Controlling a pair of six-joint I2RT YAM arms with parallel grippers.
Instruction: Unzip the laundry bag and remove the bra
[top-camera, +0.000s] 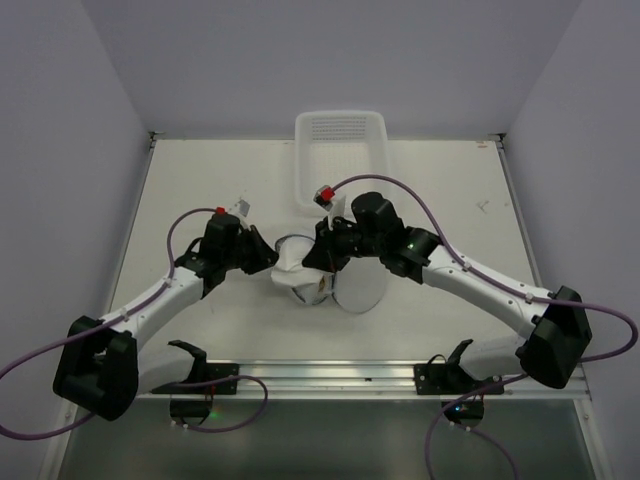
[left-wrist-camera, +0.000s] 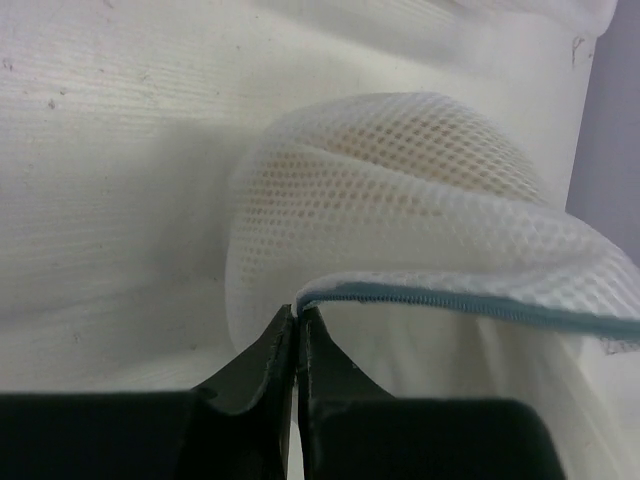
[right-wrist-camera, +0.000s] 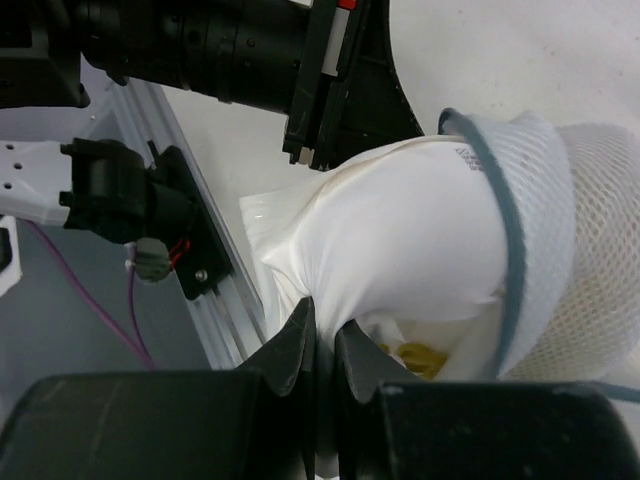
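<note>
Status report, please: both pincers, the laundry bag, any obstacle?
Left pincer shut on laundry bag zip rim. Right pincer shut on white fabric at bag's opening. Basket behind bag, not in the way.

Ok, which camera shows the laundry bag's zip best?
Left wrist: the zip runs close and sharp from the left tool along the laundry bag. Right wrist shows a curved stretch of it; in the top view it is too small to make out.
</note>
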